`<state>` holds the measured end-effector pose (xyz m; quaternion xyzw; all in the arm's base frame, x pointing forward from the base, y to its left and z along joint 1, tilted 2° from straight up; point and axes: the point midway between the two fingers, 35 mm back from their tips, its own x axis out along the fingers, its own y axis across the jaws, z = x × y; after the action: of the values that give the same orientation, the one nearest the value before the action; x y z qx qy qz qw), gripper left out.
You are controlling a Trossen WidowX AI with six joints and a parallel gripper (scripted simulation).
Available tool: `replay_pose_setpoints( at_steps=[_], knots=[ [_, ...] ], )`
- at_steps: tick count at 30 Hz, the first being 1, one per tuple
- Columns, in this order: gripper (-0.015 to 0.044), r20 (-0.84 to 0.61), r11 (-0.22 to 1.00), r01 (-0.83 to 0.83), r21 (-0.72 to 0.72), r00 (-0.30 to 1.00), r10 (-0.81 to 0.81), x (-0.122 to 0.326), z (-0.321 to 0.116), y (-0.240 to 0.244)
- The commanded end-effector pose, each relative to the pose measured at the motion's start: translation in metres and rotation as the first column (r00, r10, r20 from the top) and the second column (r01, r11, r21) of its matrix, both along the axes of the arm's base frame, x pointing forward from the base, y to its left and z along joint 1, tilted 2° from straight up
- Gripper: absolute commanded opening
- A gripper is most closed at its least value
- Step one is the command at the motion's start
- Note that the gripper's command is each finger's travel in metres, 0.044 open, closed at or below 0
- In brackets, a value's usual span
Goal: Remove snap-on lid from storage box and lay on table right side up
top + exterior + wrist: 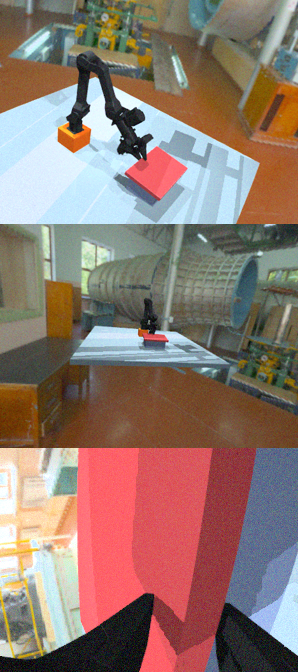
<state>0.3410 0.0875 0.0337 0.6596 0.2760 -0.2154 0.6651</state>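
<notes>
The red lid is over the top of the blue-grey storage box, with its smooth top face up. My gripper is shut on the lid's edge, on the side facing the arm's base, with one finger on each side of the rim in the wrist view. The box stands on the table under the lid. Whether there is a small gap between the lid and the box I cannot tell. The box's inside is hidden.
An orange block stands under the arm's base, on the pale table. Grey shadow shapes fall across the table around the box. The table's far edge runs behind the lid in the top view.
</notes>
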Motion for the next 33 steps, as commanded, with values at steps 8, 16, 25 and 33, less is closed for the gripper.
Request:
replay_pose_setpoints(
  at_steps=[8, 16, 25, 33],
  knots=[
    [0.0, -0.001, 1.0, -0.007, -0.003, 1.0, 0.007, 0.001, 0.012, 0.0],
    [0.0, -0.001, 1.0, -0.007, -0.003, 1.0, 0.007, 0.004, 0.023, 0.0],
    [0.0, 0.0, 1.0, -0.007, -0.003, 1.0, 0.007, 0.007, 0.035, 0.0],
    [0.0, 0.0, 1.0, -0.007, -0.003, 1.0, 0.007, 0.012, 0.045, 0.0]
  ],
)
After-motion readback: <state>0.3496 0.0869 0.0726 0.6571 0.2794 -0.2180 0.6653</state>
